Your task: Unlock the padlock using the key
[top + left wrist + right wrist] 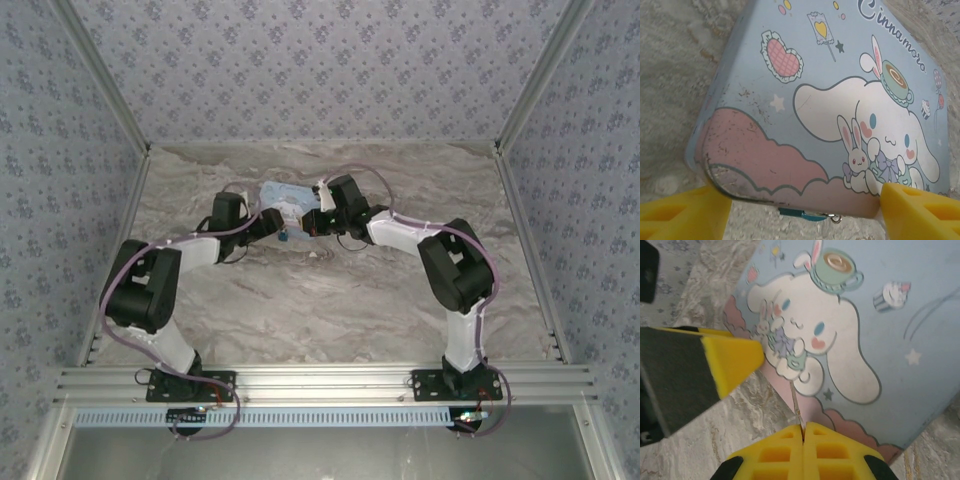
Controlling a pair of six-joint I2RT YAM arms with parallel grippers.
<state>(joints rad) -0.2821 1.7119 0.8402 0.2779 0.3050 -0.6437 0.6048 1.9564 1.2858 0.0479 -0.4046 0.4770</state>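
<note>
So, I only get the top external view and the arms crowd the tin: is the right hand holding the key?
Observer: Yes, the right wrist view shows the right hand shut on the key, a thin metal sliver.
Reviewer: And the padlock?
Observer: In the left wrist view the padlock sits at the tin's edge below the pink cloud print.
Reviewer: And the left hand?
Observer: Its fingers flank that edge; I can't tell whether they press it.
</note>
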